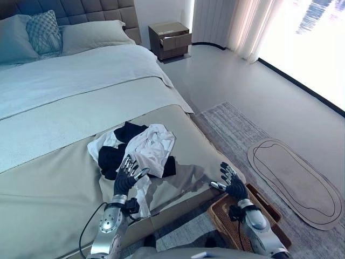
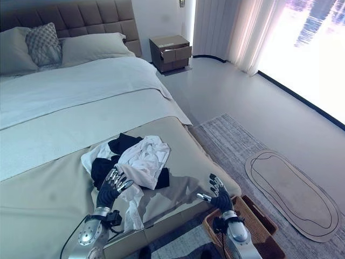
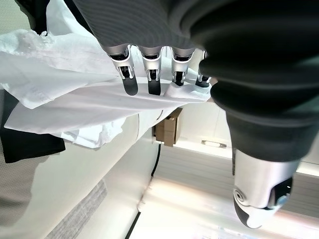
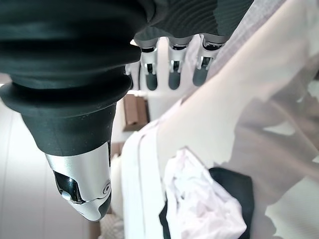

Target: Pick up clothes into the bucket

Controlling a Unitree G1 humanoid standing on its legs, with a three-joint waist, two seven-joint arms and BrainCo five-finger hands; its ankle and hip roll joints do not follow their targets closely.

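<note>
A heap of white clothes (image 1: 152,147) mixed with black clothes (image 1: 111,157) lies on the beige bed cover near the foot of the bed (image 1: 54,189). My left hand (image 1: 128,176) is open at the heap's near edge, its fingertips (image 3: 130,84) above the white cloth (image 3: 75,84). My right hand (image 1: 232,183) hovers open past the bed's corner, above a brown woven basket (image 1: 272,216) on the floor. In the right wrist view the straight fingers (image 4: 172,79) point along the bed, with the clothes heap (image 4: 199,204) off to the side.
A wooden nightstand (image 1: 171,39) stands by the headboard with pillows (image 1: 86,33) beside it. A grey rug (image 1: 237,135) and an oval mat (image 1: 296,181) lie on the floor to the right of the bed. Curtains (image 1: 237,24) hang by the bright window.
</note>
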